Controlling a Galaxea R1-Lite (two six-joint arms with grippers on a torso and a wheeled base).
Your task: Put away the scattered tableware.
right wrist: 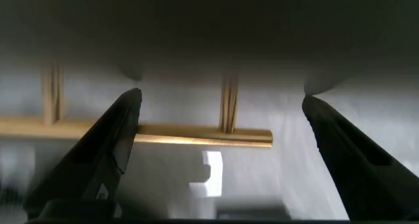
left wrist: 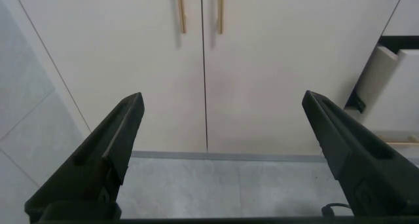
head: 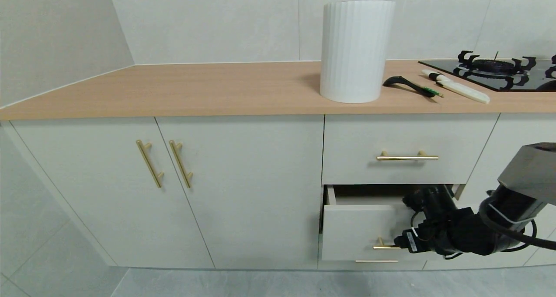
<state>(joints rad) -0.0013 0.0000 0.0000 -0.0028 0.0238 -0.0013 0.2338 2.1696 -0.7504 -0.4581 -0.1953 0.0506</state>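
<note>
Low before the cabinets, the right gripper (right wrist: 221,101) moves, pointing steeply down, at the smooth white lower drawer (head: 360,227), which stands slightly ajar. Its dark tapered fingers (right wrist: 118,139) are spread wide with the slim brass bar handle (right wrist: 196,137) crossing the gap, and a white label on its wrist is too small to read. The left gripper (left wrist: 222,99), equally wide apart and holding nothing, faces the flat white cabinet doors (left wrist: 262,86). Farther up, on the wood-grain countertop (head: 195,88), a black curved utensil (head: 406,84) and a white knife (head: 458,88) lie near a tall ribbed white cylinder (head: 356,49).
</note>
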